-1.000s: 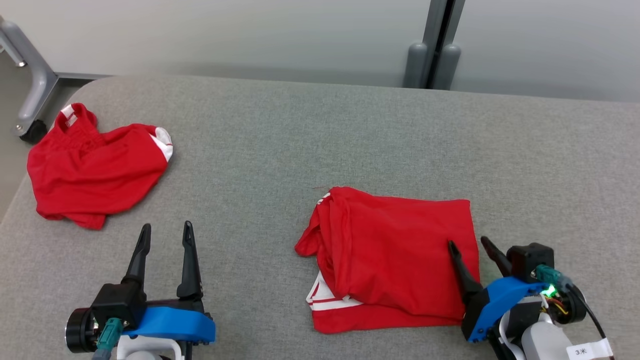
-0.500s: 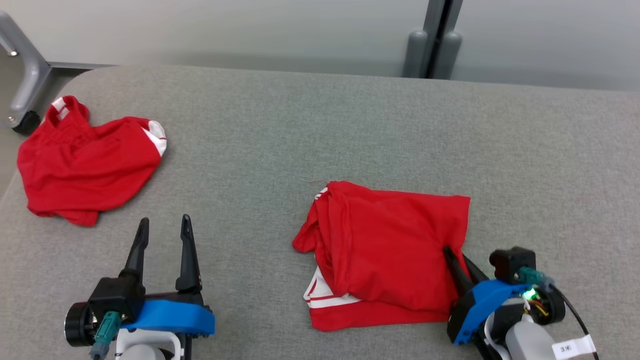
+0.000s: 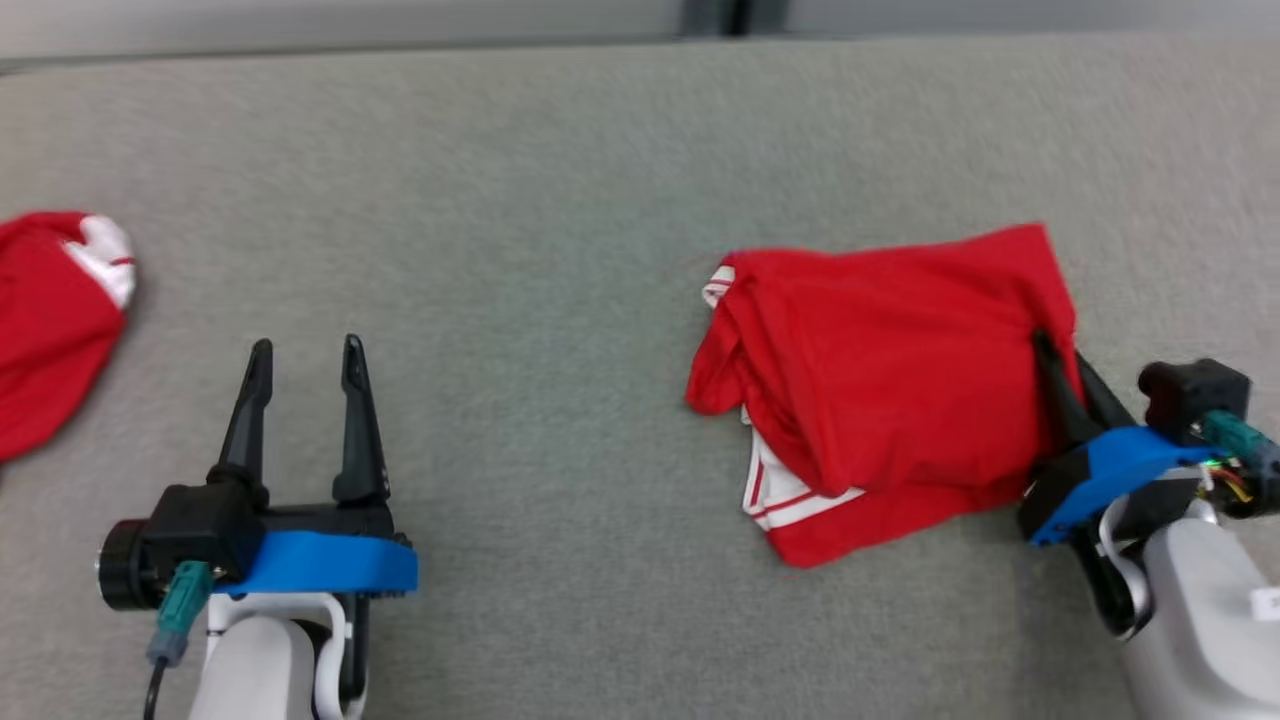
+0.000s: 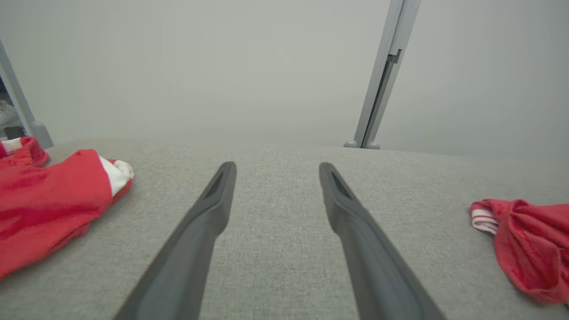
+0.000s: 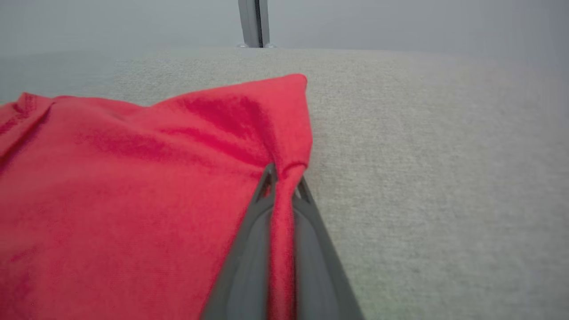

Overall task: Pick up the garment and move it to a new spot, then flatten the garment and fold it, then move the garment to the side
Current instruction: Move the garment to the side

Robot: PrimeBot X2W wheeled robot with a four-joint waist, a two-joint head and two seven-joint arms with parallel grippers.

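The folded red garment (image 3: 880, 370) with white striped trim lies on the grey table (image 3: 560, 200), right of centre. My right gripper (image 3: 1062, 352) is shut on the garment's right edge. In the right wrist view a ridge of red cloth (image 5: 133, 186) is pinched between the gripper's (image 5: 284, 178) two fingers. My left gripper (image 3: 305, 350) hovers open over bare table at the lower left, holding nothing; the left wrist view shows its (image 4: 278, 169) fingers spread wide, with the garment (image 4: 524, 240) off to its right.
A second, crumpled red garment (image 3: 50, 320) with white trim sits at the table's far left edge, and the left wrist view has it (image 4: 49, 204) to the left. A grey post (image 4: 378, 89) stands against the wall behind the table.
My right gripper has closed on the garment's right edge, bunching the cloth there. The head camera has moved closer and lower, shifting the whole picture. The left gripper stays open.
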